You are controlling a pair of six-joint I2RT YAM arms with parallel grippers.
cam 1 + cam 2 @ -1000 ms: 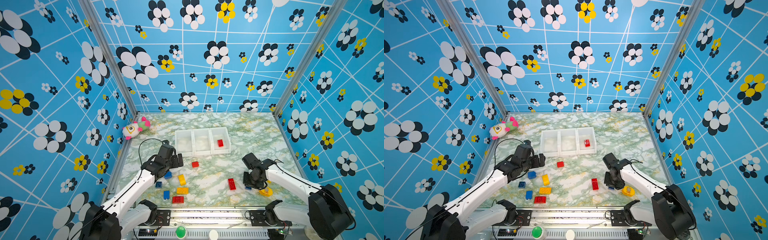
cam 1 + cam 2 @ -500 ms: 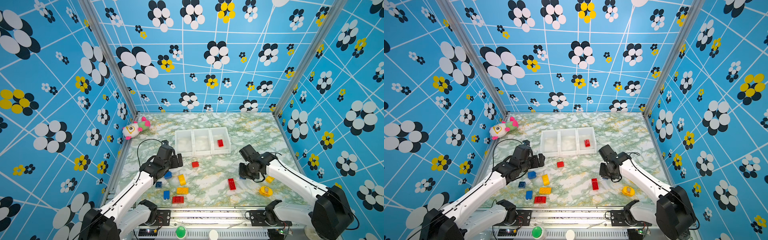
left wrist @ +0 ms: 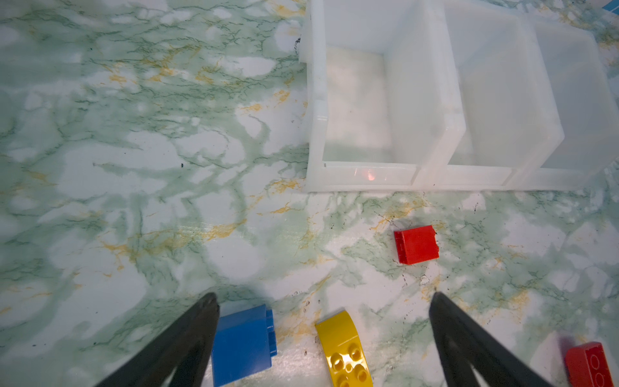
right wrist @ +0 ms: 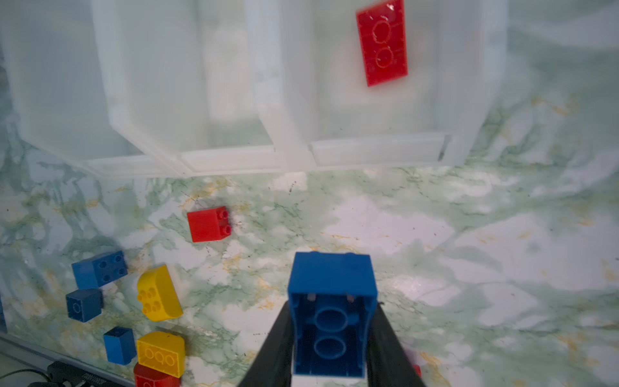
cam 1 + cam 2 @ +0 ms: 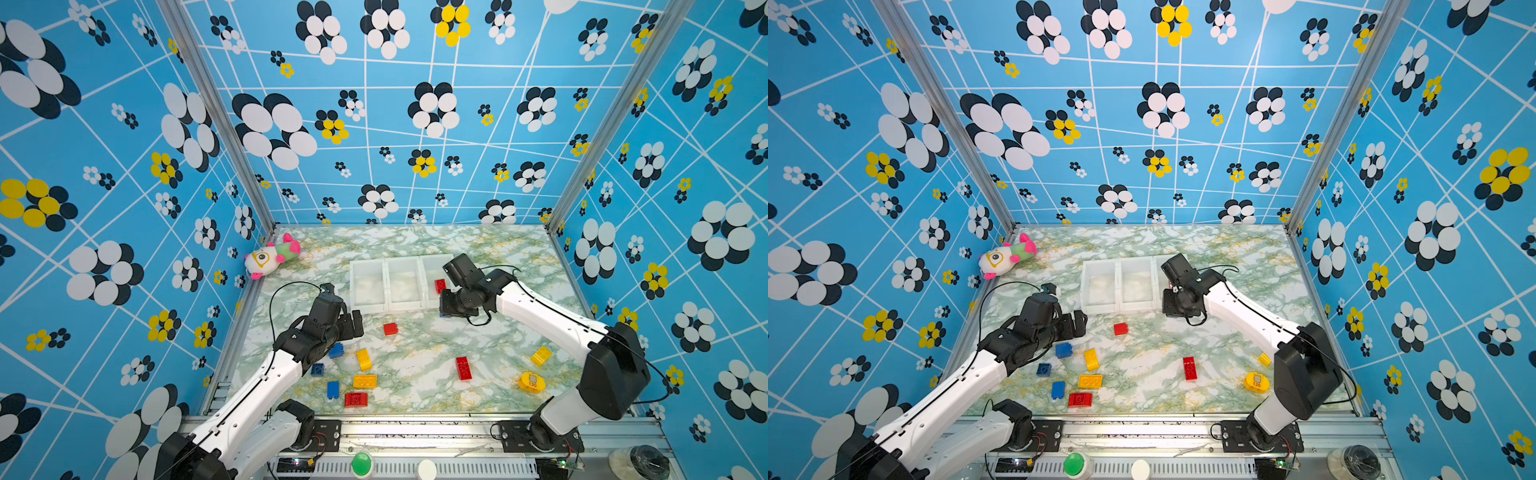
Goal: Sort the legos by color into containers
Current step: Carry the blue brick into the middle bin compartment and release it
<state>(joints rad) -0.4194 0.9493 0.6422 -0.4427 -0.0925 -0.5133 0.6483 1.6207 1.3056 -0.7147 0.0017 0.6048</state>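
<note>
Mid-frame in a top view, right tool (image 5: 448, 311) now sits at front wall of containers (image 5: 388, 308), up from lower right, clamped on blue lego (image 4: 331, 278); nxt: drop in non-red bin. Left tool (image 3: 323, 298) wide, empty, over loose legos (image 5: 363, 359).

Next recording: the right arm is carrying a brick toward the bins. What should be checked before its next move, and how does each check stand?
1. Right gripper shut on the blue brick: ok.
2. Blue brick over a bin: not ok, it appears short of the front walls.
3. Right bin free of other colours: not ok, a red brick lies in it.
4. Middle bin empty: ok.
5. Left gripper open, apart from the bins: ok.
</note>
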